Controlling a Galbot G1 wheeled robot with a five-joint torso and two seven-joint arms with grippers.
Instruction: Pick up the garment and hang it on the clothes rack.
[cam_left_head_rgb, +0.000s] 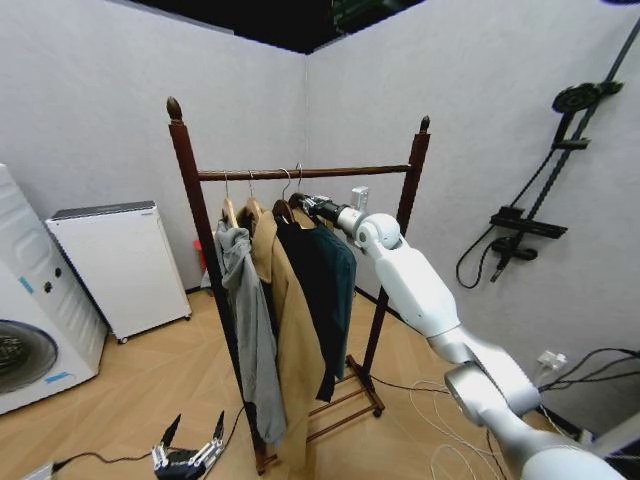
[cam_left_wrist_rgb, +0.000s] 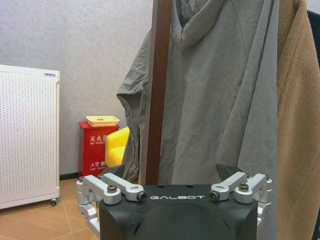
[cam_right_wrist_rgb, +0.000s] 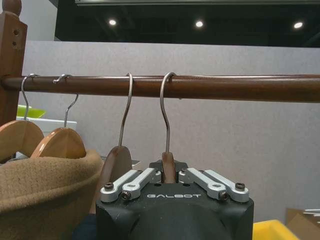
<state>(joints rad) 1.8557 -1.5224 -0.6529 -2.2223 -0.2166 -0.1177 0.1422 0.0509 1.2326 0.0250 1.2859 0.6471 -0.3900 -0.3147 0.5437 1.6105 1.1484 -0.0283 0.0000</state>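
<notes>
The clothes rack (cam_left_head_rgb: 300, 173) stands in the room's corner, its horizontal bar (cam_right_wrist_rgb: 200, 86) carrying several hangers. The dark teal garment (cam_left_head_rgb: 341, 272) hangs at the right end of the row, beside a darker garment, a tan coat (cam_left_head_rgb: 290, 330) and a grey hooded jacket (cam_left_head_rgb: 245, 320). The metal hook (cam_right_wrist_rgb: 165, 100) of its wooden hanger lies over the bar. My right gripper (cam_right_wrist_rgb: 168, 172) is shut on that hanger's neck just below the bar, and it shows at the top of the row (cam_left_head_rgb: 308, 206). Well above the floor, my left gripper (cam_left_head_rgb: 190, 452) hangs open, facing the grey jacket (cam_left_wrist_rgb: 225, 100) and a rack post (cam_left_wrist_rgb: 156, 90).
A washing machine (cam_left_head_rgb: 20, 330) and a white appliance (cam_left_head_rgb: 115, 265) stand at the left wall. A shower fitting (cam_left_head_rgb: 540, 225) hangs on the right wall, with cables (cam_left_head_rgb: 440, 420) on the floor beneath. A red box (cam_left_wrist_rgb: 97, 147) sits behind the rack.
</notes>
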